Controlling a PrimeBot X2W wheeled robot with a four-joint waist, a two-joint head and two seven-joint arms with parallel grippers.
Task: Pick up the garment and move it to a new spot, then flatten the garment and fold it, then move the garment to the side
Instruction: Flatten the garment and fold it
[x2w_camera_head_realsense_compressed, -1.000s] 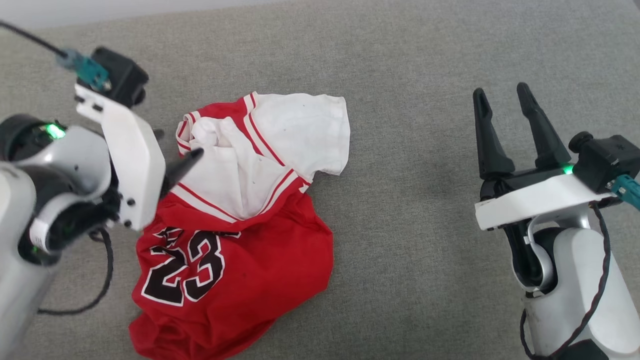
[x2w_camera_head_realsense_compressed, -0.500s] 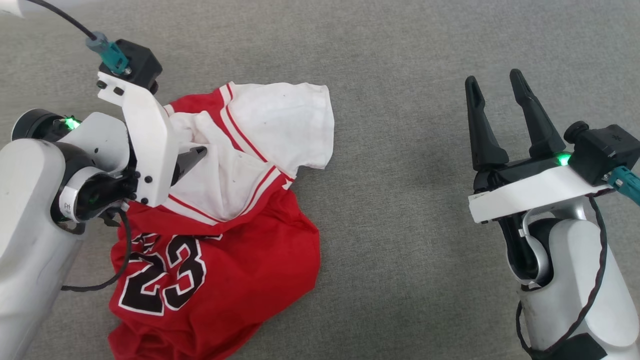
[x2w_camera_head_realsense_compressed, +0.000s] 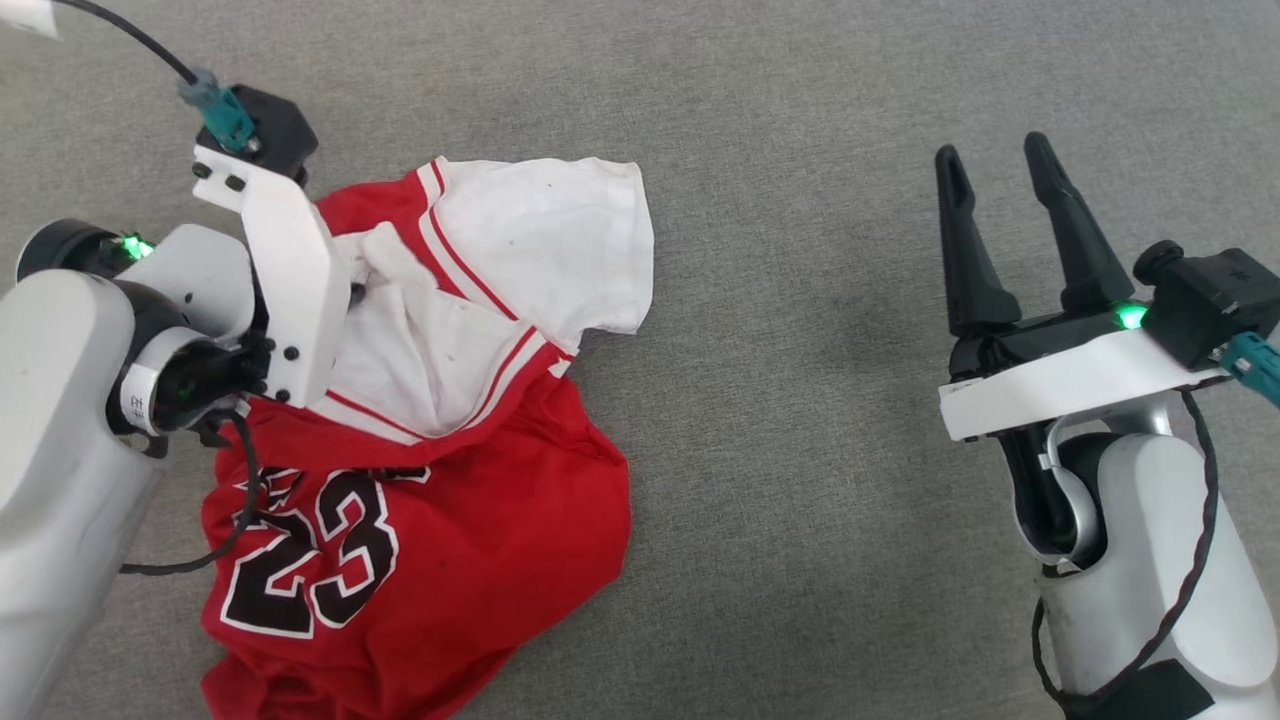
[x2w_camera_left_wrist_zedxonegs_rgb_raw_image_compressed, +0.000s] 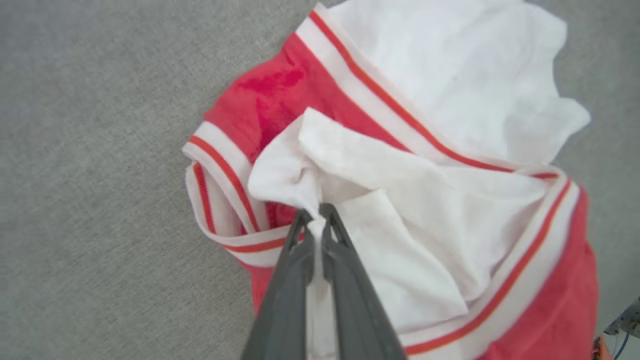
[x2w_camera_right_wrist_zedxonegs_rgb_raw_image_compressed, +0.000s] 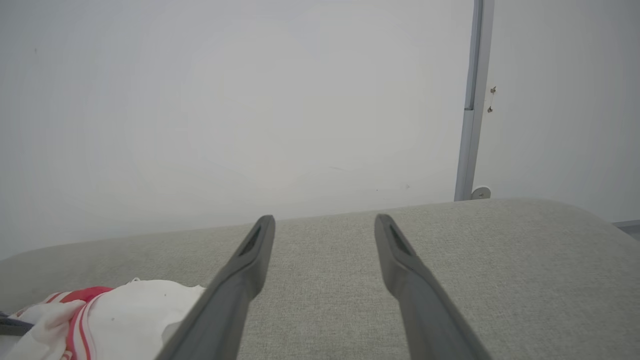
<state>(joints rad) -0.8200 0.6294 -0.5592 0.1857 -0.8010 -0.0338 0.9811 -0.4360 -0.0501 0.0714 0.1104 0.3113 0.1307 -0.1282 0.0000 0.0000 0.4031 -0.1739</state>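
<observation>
Two grippers in play. In the head view the garment (x2w_camera_head_realsense_compressed: 430, 480) lies crumpled left of centre on the grey cloth surface (x2w_camera_head_realsense_compressed: 800, 420). Its red body with the black-and-white "23" is toward the lower left, and the white sleeves are bunched toward the top.

Down the left wrist view, the left gripper (x2w_camera_left_wrist_zedxonegs_rgb_raw_image_compressed: 315, 217) has its jaws pinched almost together on a fold of white sleeve fabric at frame centre. A thin ridge of cloth is squeezed between the fingers, with striped trim just to the left. In the head view its white mount hides the fingers at the garment's upper left edge.

The right gripper (x2w_camera_head_realsense_compressed: 992, 150) sits at the right of the head view, well apart from the garment. Its jaws are spread wide and grip nothing. Its wrist view shows bare surface beyond the fingers, with the garment in the lower left corner.
</observation>
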